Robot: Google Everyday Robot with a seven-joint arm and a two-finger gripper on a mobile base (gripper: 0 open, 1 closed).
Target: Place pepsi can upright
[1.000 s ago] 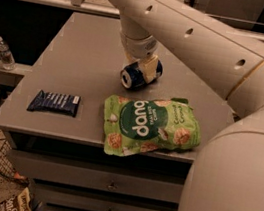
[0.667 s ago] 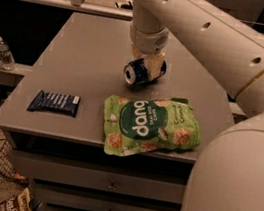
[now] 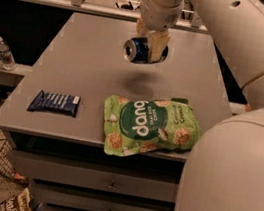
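The robot's pale arm (image 3: 245, 41) fills the right side and reaches across to the far middle of the scene. Below it stands a grey table (image 3: 79, 57) with drawers in its near face. A green snack bag (image 3: 148, 126) lies flat at the near right edge, and a flat dark-blue wrapper (image 3: 54, 103) lies at the near left, well apart from the bag. A water bottle (image 3: 4, 53) stands off the table to the left.

The gripper (image 3: 147, 48) points straight down over the far middle of the table, its fingers clamped on the pepsi can (image 3: 136, 51). The can hangs in the air, clear of the surface, with a soft shadow on the bare tabletop beneath it.

The can's long axis runs level, its silver end facing near-left, crosswise to the downward-pointing fingers. To stand the can up, I judge the wrist must tip that axis to vertical before lowering onto the bare patch underneath.
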